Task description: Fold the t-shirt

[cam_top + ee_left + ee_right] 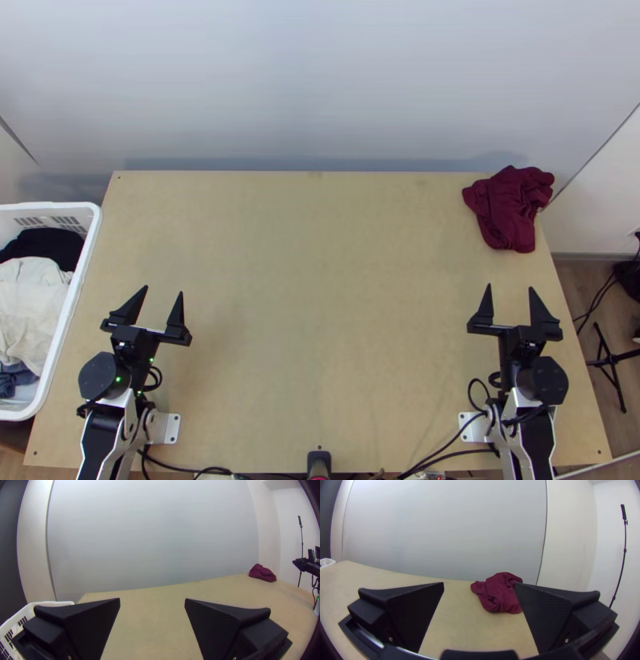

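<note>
Table (320, 320) spreads wide beneath and between the left gripper (163, 291) and the right gripper (510, 288), running on ahead of both. White basket (90, 248) stands just out to the left gripper's left, well across from the right one. Inside it, on that same side of the left gripper, lie cream cloth (32, 304), black cloth (44, 244) and a bit of blue cloth (24, 376). Dark red t-shirt (508, 212) lies bunched beyond the right gripper's tips, at the table's far corner — apart from that gripper, and well off diagonally from the left one. Both grippers gape wide, fingers (550, 613) spread and pointing forward — nothing between them, no cloth touched.
</note>
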You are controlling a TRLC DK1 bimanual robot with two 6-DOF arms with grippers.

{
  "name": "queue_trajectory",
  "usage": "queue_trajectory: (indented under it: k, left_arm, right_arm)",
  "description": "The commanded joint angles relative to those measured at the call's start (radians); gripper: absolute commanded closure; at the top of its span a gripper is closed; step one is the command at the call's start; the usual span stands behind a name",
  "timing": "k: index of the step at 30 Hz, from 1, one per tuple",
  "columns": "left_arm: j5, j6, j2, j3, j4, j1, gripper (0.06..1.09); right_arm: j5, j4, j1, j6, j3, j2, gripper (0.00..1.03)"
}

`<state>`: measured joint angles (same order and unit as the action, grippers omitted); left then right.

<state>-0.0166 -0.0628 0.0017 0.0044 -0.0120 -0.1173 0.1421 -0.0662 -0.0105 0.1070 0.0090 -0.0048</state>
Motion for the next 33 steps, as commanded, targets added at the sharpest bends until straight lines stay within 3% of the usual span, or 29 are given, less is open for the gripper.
queue_trajectory:
  k: [1,3,6,9,11,13,18,25,28,33]
  left_arm:
    - [0.026,-0.023,0.0,-0.001,0.015,0.004,0.16]
    - [0.086,-0.008,0.012,0.006,0.055,0.027,0.16]
    - [0.096,-0.023,0.063,0.08,0.041,0.111,0.16]
    - [0.052,-0.031,0.202,0.183,0.035,0.223,0.16]
    - [0.052,-0.022,0.297,0.259,0.037,0.261,0.1]
    - [0.053,0.038,0.368,0.342,0.007,0.278,0.1]
    - [0.055,0.09,0.462,0.543,-0.164,0.24,0.11]
    - [0.07,0.162,0.702,0.849,-0.336,0.229,0.11]
    - [0.064,0.166,0.768,0.913,-0.35,0.211,0.11]
    - [0.061,0.166,0.906,1.014,-0.396,0.194,0.11]
  right_arm:
    - [0.002,-0.03,0.012,-0.073,-0.003,0.0,0.05]
    - [0.001,-0.101,0.027,-0.096,0.003,0.0,0.05]
    - [-0.003,-0.181,0.012,-0.07,0.031,0.016,0.05]
    - [-0.004,-0.164,-0.04,-0.021,0.097,0.074,0.05]
    - [-0.004,-0.149,-0.04,-0.009,0.152,0.124,0.05]
    - [-0.004,-0.142,-0.037,-0.006,0.221,0.189,0.05]
    - [-0.003,0.034,-0.045,-0.032,0.468,0.373,0.05]
    - [0.002,0.163,-0.095,0.065,0.75,0.557,0.07]
    - [0.002,0.223,-0.094,0.057,0.872,0.675,0.06]
    - [0.001,0.335,-0.092,-0.047,1.049,0.87,0.04]
